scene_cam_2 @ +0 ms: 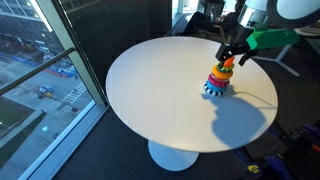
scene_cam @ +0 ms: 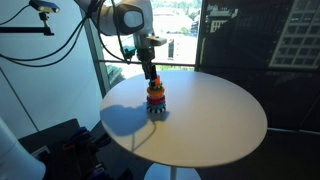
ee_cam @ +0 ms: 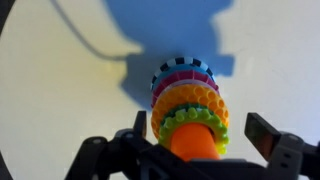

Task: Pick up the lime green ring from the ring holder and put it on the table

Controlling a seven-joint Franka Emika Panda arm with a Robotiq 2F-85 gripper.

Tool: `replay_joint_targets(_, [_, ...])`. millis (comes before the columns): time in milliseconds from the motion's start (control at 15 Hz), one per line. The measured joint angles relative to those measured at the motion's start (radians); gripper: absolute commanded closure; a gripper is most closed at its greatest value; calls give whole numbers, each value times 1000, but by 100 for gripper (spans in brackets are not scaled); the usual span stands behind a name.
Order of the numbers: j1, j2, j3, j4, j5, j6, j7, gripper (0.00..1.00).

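The ring holder [scene_cam: 156, 98] stands on the round beige table [scene_cam: 215, 125], also seen in the other exterior view [scene_cam_2: 219, 80]. In the wrist view the lime green ring [ee_cam: 196, 119] sits on top of the stack around the orange peg [ee_cam: 192, 142], above orange, pink and blue rings. My gripper [ee_cam: 196, 135] is open, with one finger on each side of the peg top, apart from the ring. In both exterior views the gripper [scene_cam: 150, 72] hangs straight above the stack [scene_cam_2: 228, 60].
The holder stands near the middle of the table. A large window and dark wall panels surround the table [scene_cam_2: 150, 100]. Cables and dark equipment [scene_cam: 60, 140] lie on the floor beside it.
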Motion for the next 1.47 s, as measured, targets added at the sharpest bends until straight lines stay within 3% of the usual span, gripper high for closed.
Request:
replay_joint_targets(600, [8, 26, -2, -1, 0, 97, 29, 0])
replay_joint_targets(1467, [8, 37, -13, -3, -30, 99, 85, 2])
